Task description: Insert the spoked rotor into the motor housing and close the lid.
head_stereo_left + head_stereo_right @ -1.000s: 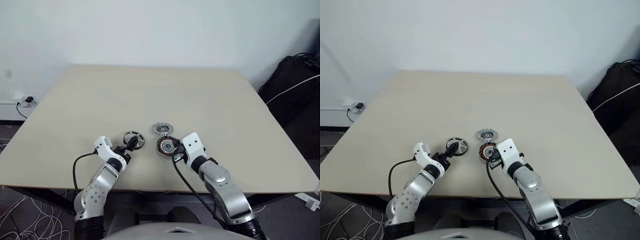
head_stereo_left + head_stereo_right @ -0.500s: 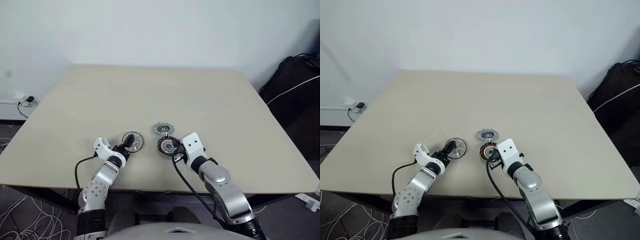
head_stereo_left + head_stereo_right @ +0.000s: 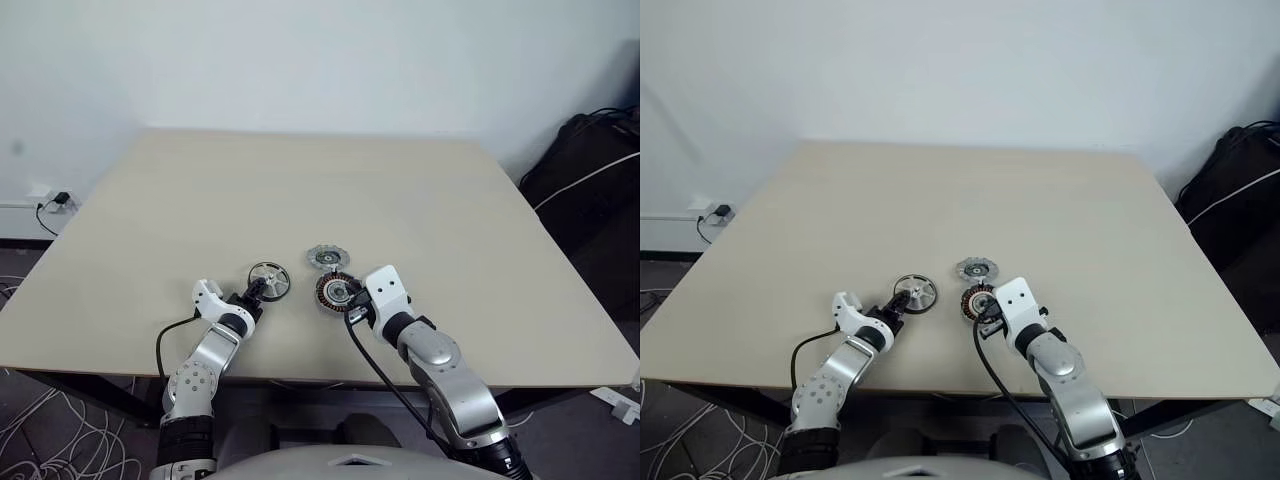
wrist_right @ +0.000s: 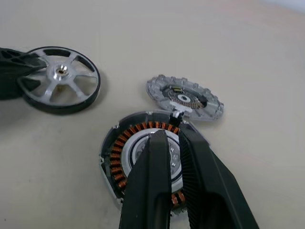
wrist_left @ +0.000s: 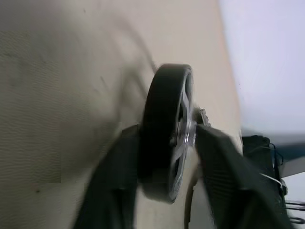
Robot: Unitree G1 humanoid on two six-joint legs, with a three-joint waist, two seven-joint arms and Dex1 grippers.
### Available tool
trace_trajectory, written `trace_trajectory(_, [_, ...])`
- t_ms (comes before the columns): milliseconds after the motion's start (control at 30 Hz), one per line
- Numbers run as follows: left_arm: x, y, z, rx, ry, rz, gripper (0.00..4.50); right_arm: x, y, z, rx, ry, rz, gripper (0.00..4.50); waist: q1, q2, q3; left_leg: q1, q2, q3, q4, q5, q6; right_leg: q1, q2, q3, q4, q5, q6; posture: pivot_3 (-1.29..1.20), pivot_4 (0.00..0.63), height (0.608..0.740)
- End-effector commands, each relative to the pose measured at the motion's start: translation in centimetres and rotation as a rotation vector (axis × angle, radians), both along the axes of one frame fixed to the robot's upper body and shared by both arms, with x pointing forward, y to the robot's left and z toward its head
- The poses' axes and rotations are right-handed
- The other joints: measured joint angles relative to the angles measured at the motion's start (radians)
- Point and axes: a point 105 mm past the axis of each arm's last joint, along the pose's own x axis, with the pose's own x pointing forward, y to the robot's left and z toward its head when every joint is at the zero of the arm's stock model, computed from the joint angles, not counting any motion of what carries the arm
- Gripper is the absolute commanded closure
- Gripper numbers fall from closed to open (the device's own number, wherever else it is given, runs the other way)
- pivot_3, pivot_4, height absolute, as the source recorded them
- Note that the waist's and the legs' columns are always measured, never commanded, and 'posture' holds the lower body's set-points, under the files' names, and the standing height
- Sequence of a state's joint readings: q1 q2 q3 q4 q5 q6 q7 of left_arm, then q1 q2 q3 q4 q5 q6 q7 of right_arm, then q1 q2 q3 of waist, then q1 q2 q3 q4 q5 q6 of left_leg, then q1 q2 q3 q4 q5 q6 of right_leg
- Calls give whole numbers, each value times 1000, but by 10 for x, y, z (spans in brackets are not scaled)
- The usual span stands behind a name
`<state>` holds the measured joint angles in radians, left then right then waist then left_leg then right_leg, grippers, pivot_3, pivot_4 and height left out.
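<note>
The spoked rotor (image 3: 270,281), a dark-rimmed wheel with silver spokes, is near the table's front edge. My left gripper (image 3: 258,291) is shut on it. The left wrist view shows the rotor (image 5: 164,129) edge-on with a black finger (image 5: 119,181) pressed on each side. Right of it sits the motor housing (image 3: 333,290), its copper windings (image 4: 119,152) ringing a pale centre. The notched grey lid (image 4: 185,98) lies flat against the housing's far side. My right gripper (image 4: 170,136) is shut, its fingertips over the housing's centre and holding nothing.
The beige table (image 3: 300,190) stretches far behind the parts. A black bag (image 3: 590,170) stands on the floor past the table's right edge. Cables (image 3: 40,440) and a wall socket (image 3: 50,200) are at the left.
The left gripper's fingers have closed onto the rotor's rim, and the left hand has rolled and sunk a little. The right arm has stayed put.
</note>
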<state>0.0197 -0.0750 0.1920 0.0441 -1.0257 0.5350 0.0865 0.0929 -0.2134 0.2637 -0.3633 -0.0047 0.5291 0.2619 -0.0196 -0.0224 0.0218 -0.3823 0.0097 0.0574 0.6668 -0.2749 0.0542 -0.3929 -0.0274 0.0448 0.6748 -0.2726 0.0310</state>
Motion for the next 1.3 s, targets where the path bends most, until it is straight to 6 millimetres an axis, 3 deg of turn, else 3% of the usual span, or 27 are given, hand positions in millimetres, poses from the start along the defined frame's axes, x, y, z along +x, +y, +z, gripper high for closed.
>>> trace_trajectory(33, [5, -34, 11, -128, -26, -17, 3840, 7, -1, 20, 20, -72, -9, 4076, 0, 0, -1, 0, 0, -1, 0, 0, 0, 0, 0, 0, 0, 0, 0, 0, 0, 740])
trace_trajectory(100, [5, -34, 11, -131, -26, -20, 4075, 7, 0, 20, 21, -71, -9, 4076, 0, 0, -2, 2, 0, -1, 0, 0, 0, 0, 0, 0, 0, 0, 0, 0, 0, 740])
trace_trajectory(300, [6, -33, 13, -144, -42, -13, 4075, 7, 0, 20, 20, -72, -10, 4076, -1, 0, -2, 2, 0, -1, 0, 0, 0, 0, 0, 0, -1, 0, 0, 0, 0, 740])
trace_trajectory(467, [9, -22, 55, -275, -301, 51, 4075, 6, -3, 20, 14, -76, -17, 4076, -2, 0, -1, -1, 0, -1, 0, 0, 0, -1, -1, 0, -1, 0, 0, 0, 0, 740])
trace_trajectory(600, [5, -29, 76, -349, -421, 3, 4075, 5, -6, 20, 16, -74, -20, 4076, 0, 0, -1, -3, 0, -1, 0, 0, 0, -2, -2, 0, -2, 0, 0, 0, 0, 740])
trace_trajectory(933, [-6, -84, 75, -446, -360, -252, 4075, -21, -20, 23, 73, -24, 59, 4076, 0, 0, -1, -3, -1, -2, 0, -2, 4, 0, 1, -1, -12, 2, 4, 0, 0, 740])
trace_trajectory(1167, [0, -114, 64, -440, -299, -391, 4075, -35, -39, 2, 106, -35, -10, 4076, 0, 1, -1, -2, -1, -1, 0, -3, 6, 1, 1, -1, -14, 3, 5, 0, 0, 740])
trace_trajectory(1300, [3, -125, 61, -451, -284, -433, 4075, -39, -40, -3, 144, -93, -56, 4076, 0, 2, -2, -2, -1, -1, 0, -3, 6, 1, 1, -1, -14, 3, 6, 0, 0, 740])
